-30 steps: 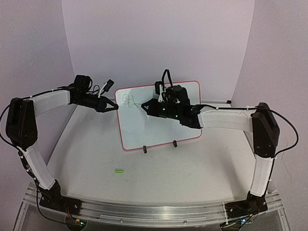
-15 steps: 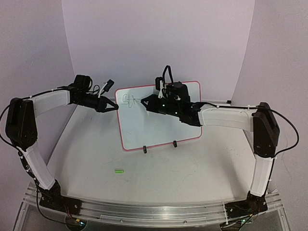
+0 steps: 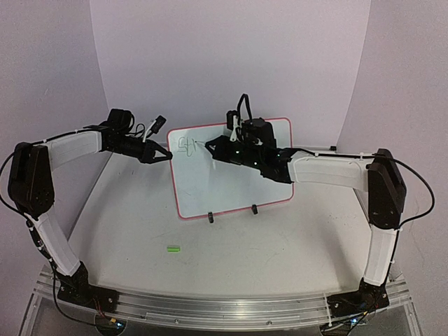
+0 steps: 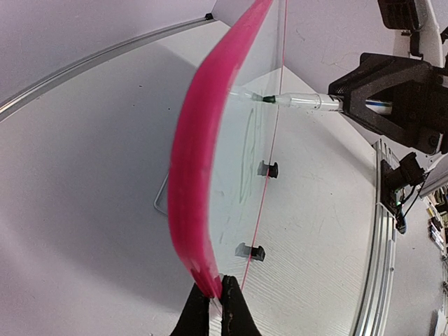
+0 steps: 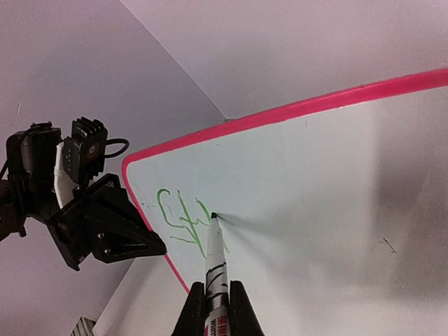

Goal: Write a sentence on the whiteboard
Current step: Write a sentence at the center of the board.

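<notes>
The whiteboard point(image 3: 227, 185) stands upright on two black clip feet point(image 3: 210, 218), pink-red frame all round. My left gripper point(image 3: 168, 157) is shut on its left edge; in the left wrist view the frame point(image 4: 194, 161) runs down into the pinch of that gripper point(image 4: 216, 302). My right gripper point(image 3: 213, 150) is shut on a marker point(image 5: 215, 269), whose tip touches the board beside green strokes point(image 5: 178, 218) near the top left corner. The left wrist view shows the marker point(image 4: 302, 102) meeting the board face. The whiteboard point(image 5: 315, 210) is otherwise blank.
A small green cap point(image 3: 173, 248) lies on the table in front of the board, toward the left. Purple walls close in behind and on both sides. The aluminium rail point(image 3: 224, 308) with the arm bases runs along the near edge.
My right gripper has moved slightly up the board with the marker, keeping the tip beside the green strokes. The left gripper and the board have stayed put.
</notes>
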`<state>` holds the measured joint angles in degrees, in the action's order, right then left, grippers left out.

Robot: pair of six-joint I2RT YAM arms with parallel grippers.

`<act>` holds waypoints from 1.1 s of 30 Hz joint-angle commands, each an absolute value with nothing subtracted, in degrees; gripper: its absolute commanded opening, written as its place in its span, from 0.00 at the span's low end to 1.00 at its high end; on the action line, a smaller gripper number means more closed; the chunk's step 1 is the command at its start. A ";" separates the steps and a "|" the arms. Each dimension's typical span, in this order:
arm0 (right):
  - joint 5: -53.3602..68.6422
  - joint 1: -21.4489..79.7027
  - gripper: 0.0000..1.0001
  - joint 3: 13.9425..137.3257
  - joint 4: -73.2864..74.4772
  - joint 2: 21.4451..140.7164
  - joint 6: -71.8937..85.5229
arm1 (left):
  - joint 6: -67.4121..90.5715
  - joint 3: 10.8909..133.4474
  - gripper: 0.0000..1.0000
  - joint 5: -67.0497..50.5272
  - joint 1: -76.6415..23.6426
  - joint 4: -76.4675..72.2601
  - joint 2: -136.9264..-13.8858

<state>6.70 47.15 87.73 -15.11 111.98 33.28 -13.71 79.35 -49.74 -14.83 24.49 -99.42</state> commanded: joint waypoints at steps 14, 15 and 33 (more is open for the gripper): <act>2.62 46.68 0.00 85.14 -17.14 108.29 33.09 | -17.74 78.93 0.00 -45.97 -15.33 26.37 -98.26; 3.13 46.73 0.00 84.77 -17.59 107.74 32.90 | -17.75 78.91 0.00 -45.97 -15.35 26.36 -98.20; 8.97 45.82 0.00 82.35 -19.64 106.95 33.64 | -17.66 78.75 0.00 -45.89 -15.30 26.29 -98.17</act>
<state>7.98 46.25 81.41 -18.00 106.89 33.07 -14.13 79.35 -49.80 -14.96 24.62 -99.26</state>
